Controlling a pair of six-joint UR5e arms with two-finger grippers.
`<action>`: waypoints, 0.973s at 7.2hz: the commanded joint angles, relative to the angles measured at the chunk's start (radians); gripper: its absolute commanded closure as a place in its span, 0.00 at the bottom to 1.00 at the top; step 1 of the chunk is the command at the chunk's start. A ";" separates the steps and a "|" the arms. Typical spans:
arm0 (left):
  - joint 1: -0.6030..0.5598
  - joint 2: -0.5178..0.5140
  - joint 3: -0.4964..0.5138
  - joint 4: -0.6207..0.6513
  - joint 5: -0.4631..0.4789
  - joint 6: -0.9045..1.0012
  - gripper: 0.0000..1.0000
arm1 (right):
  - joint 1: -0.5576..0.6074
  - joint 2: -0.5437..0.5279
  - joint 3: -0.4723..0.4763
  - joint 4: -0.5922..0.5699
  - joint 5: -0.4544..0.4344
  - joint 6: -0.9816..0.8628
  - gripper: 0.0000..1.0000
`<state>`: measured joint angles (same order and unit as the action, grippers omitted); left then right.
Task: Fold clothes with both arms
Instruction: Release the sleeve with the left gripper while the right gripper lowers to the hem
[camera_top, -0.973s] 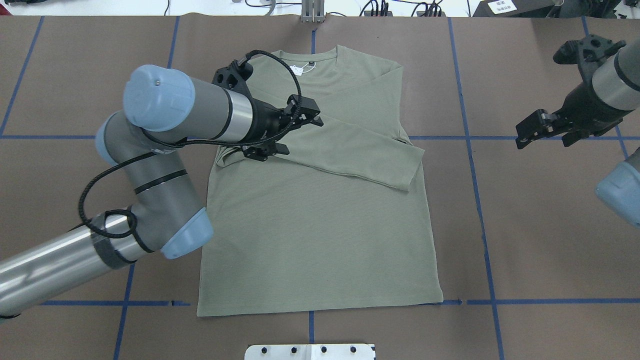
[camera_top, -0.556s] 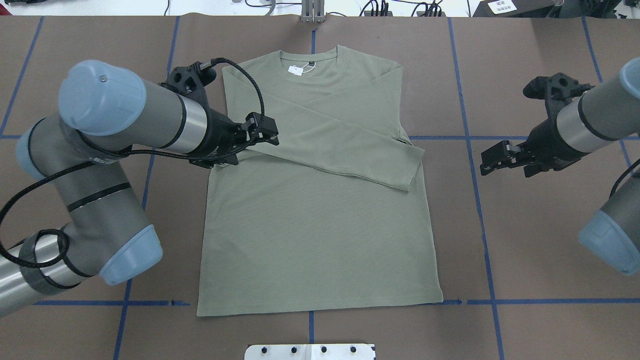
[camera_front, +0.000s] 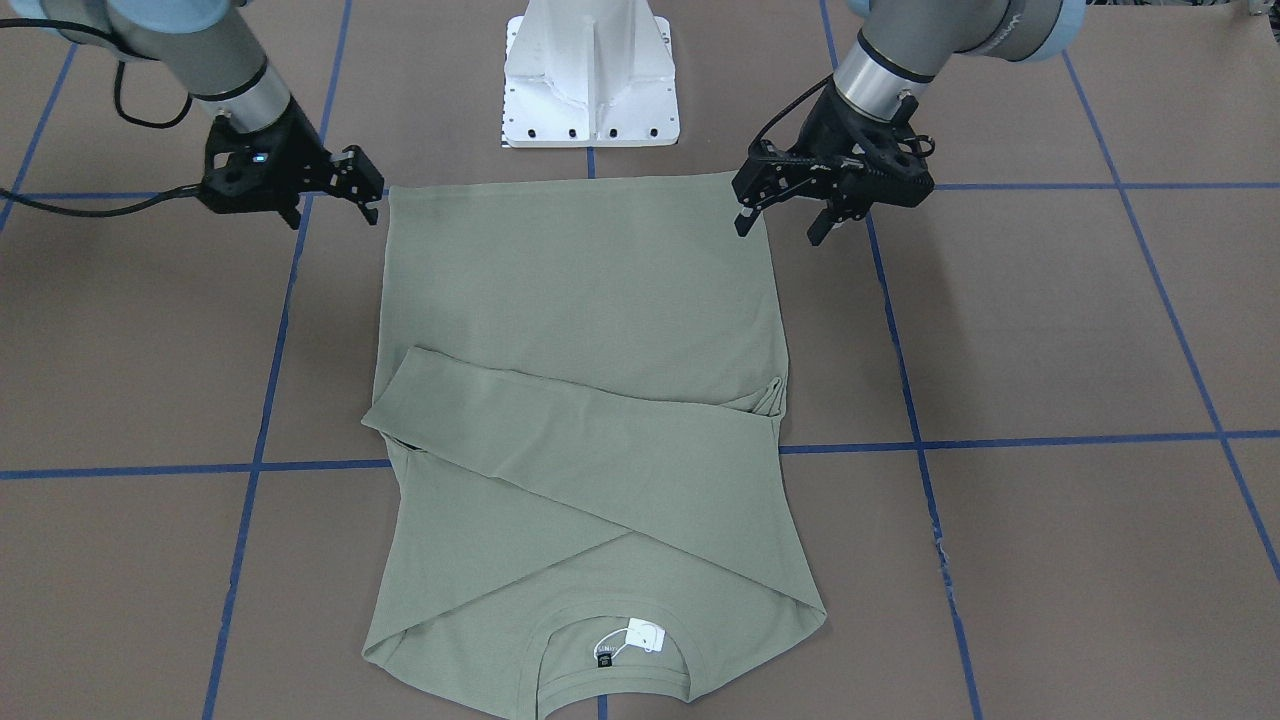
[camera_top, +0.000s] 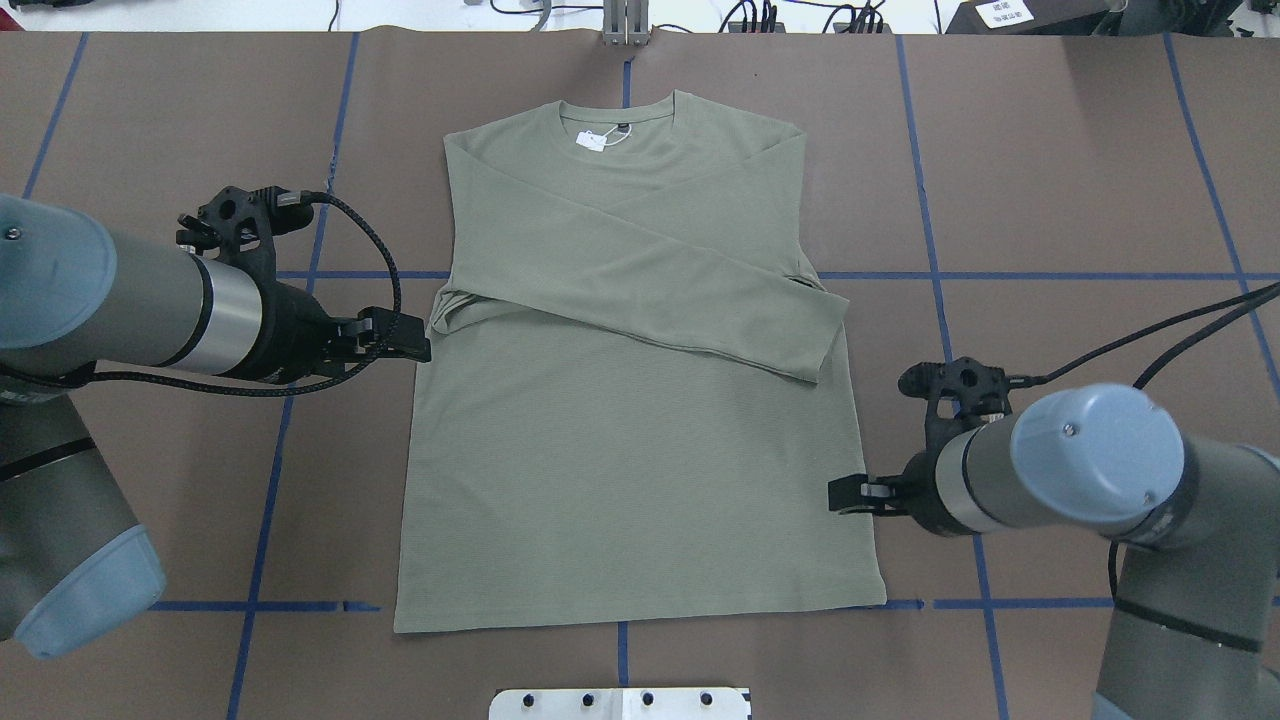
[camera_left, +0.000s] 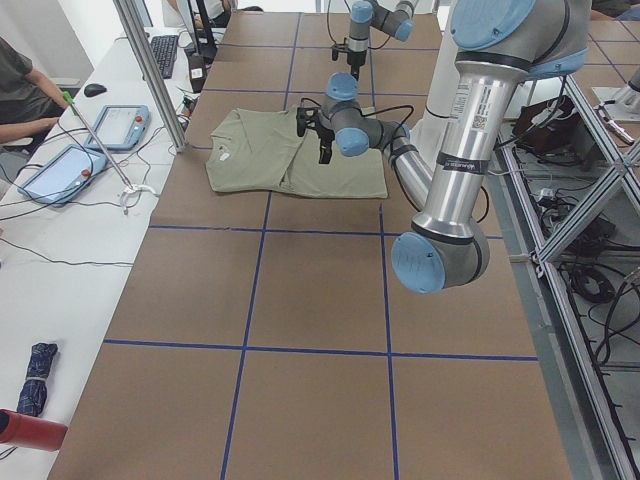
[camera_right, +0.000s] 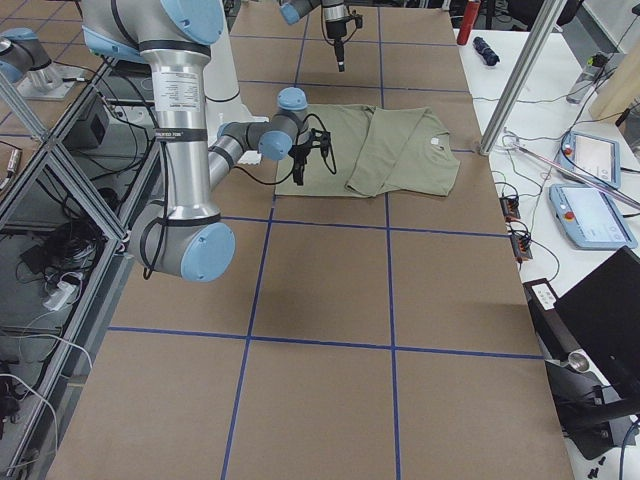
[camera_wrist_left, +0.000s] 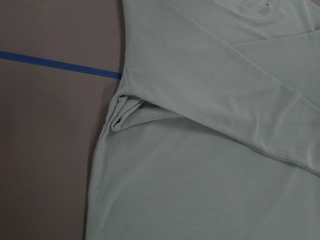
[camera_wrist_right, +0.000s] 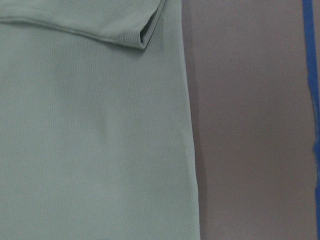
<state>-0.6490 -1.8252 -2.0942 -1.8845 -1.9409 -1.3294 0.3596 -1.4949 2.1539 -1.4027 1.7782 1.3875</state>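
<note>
With 2 sleeves crossed over its chest, the shirt (camera_top: 630, 480) lies flat mid-table (camera_top: 1080, 180); the body fold seems left, as the left tool (camera_front: 778, 232) and right tool (camera_front: 333, 215) hover wide and empty beside its sides.

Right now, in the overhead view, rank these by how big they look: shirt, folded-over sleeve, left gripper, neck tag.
1. shirt
2. folded-over sleeve
3. left gripper, which sits above the table and nearer the camera, so it looks somewhat enlarged
4. neck tag, by far the smallest
</note>
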 joint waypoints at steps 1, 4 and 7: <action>0.006 0.007 -0.009 -0.001 0.007 -0.007 0.00 | -0.138 -0.021 -0.015 0.007 -0.120 0.088 0.00; 0.009 0.006 -0.009 -0.001 0.010 -0.007 0.00 | -0.142 -0.007 -0.081 0.007 -0.112 0.087 0.00; 0.009 0.000 -0.012 -0.002 0.010 -0.007 0.00 | -0.142 -0.005 -0.088 0.007 -0.062 0.087 0.07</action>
<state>-0.6398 -1.8234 -2.1050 -1.8866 -1.9313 -1.3361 0.2180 -1.5006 2.0670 -1.3960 1.6911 1.4728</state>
